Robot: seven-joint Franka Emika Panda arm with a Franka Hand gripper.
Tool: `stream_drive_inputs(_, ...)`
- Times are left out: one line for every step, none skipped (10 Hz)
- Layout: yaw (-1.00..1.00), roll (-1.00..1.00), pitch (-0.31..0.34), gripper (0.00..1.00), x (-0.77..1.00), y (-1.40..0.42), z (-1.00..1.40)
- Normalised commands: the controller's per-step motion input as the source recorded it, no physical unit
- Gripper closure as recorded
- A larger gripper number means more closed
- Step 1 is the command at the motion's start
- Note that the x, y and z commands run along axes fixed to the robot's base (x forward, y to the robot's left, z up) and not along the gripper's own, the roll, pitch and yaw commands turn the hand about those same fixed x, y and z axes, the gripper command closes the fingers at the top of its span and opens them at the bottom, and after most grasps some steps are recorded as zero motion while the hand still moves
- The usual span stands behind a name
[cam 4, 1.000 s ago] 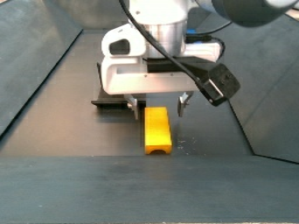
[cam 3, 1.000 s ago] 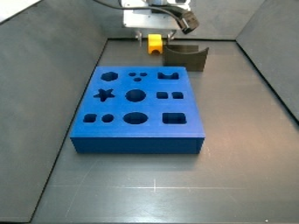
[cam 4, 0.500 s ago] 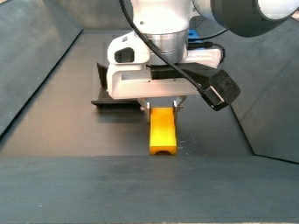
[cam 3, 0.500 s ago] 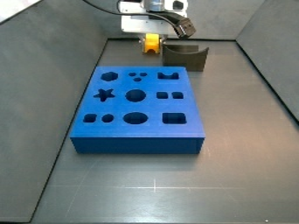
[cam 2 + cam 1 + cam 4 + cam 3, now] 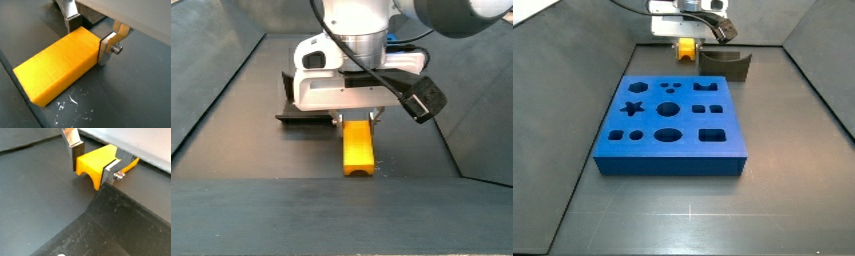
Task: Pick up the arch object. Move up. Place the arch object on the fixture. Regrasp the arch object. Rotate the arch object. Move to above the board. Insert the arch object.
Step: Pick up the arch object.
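The blue board (image 5: 669,124) lies on the dark floor (image 5: 687,215) in the middle of a side view, nearer than the rest, its holes empty; at the far end the gripper (image 5: 687,44) is low over the arch object (image 5: 687,47), silver fingers (image 5: 75,149) closed on its two sides, seemingly to lift it; the block looks to rest on the floor; just right stands the fixture (image 5: 727,64), empty, ready for the regrasp.
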Motion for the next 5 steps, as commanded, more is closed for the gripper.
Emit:
stream_drive_inputs(0.0,0.0,0.0,1.0,0.0,0.0,0.0)
stream_drive_inputs(0.0,0.0,0.0,1.0,0.0,0.0,0.0)
stream_drive_inputs(0.0,0.0,0.0,1.0,0.0,0.0,0.0)
stream_drive_inputs(0.0,0.0,0.0,1.0,0.0,0.0,0.0)
stream_drive_inputs(0.0,0.0,0.0,1.0,0.0,0.0,0.0)
